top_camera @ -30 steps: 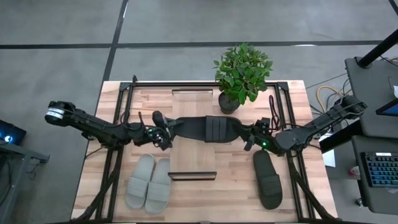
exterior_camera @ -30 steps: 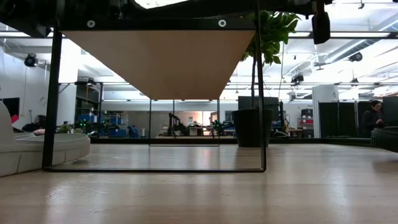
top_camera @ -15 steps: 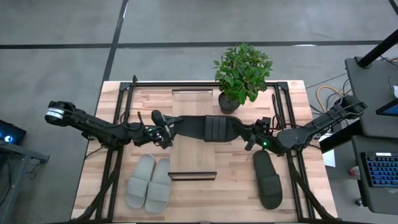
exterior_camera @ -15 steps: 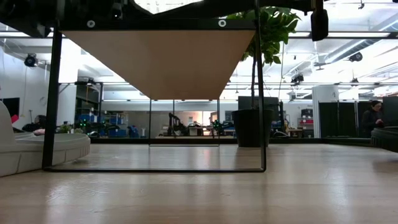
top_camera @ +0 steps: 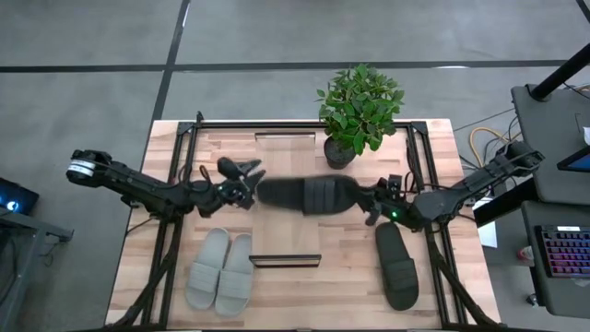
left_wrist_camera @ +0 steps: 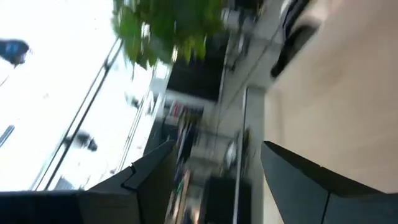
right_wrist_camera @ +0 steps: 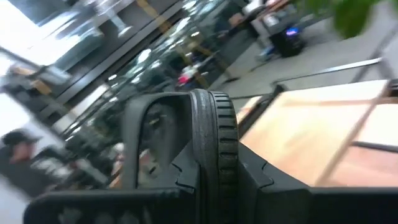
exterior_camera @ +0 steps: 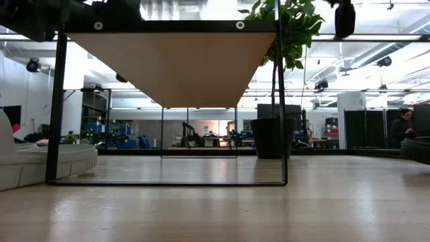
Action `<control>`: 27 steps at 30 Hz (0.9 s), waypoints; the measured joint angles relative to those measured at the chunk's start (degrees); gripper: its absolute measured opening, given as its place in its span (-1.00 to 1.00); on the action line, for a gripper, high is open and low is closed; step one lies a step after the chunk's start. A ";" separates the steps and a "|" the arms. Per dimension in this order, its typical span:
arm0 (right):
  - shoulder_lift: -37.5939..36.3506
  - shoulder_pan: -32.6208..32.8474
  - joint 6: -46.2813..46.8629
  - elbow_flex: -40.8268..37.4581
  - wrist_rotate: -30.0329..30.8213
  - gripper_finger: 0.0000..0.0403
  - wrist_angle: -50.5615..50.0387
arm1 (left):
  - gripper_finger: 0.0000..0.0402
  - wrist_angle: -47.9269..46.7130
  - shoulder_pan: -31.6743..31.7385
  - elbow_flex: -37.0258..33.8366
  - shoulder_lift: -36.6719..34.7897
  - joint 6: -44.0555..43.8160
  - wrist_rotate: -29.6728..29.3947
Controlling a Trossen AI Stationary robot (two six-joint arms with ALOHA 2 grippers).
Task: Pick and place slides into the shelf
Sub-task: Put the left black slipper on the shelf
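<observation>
A dark slide (top_camera: pixel 309 195) hangs level across the shelf's light plank top (top_camera: pixel 286 231), with my right gripper (top_camera: pixel 371 196) shut on its right end. I cannot tell whether it touches the plank. My left gripper (top_camera: pixel 238 170) stands open just beyond the slide's left end with nothing between its fingers (left_wrist_camera: pixel 149 180). The pale grey pair (top_camera: pixel 221 270) lies sole-down on the tabletop at the near left. Another dark slide (top_camera: pixel 396 266) lies sole-down at the near right. My right gripper pinches the dark slide's sole (right_wrist_camera: pixel 214 146) between its two fingers (right_wrist_camera: pixel 180 180), at the slide's right end. The fingers come level from the table's right, along the slide. The sole lies about flat between them, its strap (right_wrist_camera: pixel 152 134) on top.
A potted plant (top_camera: pixel 355 111) stands at the far edge, just beyond the held slide. The shelf's thin dark legs (exterior_camera: pixel 57 107) stand on the tabletop, and dark frame rails (top_camera: pixel 171 231) run along the table's left and right sides.
My left gripper has opened and let go of the dark slide's left end. Its wrist has turned, so the fingers now point more toward the far edge. The slide stays in my right gripper over the shelf, and its freed left end has shifted slightly.
</observation>
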 joint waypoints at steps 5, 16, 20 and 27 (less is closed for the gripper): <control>-0.02 -0.14 -1.68 0.02 -0.15 -0.80 2.80 | 0.10 0.00 -0.11 -0.02 -0.29 0.32 -7.84; 0.05 -0.20 -0.38 0.02 0.14 -0.80 2.89 | 0.09 0.07 -0.17 0.04 -2.33 1.92 -16.10; 0.05 -0.19 2.43 0.02 0.18 -0.80 2.45 | 0.09 0.10 -0.17 0.11 -4.31 4.48 -19.09; 0.58 -0.20 7.32 0.02 -1.66 -0.80 0.84 | 0.09 11.17 -0.17 1.70 -7.60 9.22 -17.31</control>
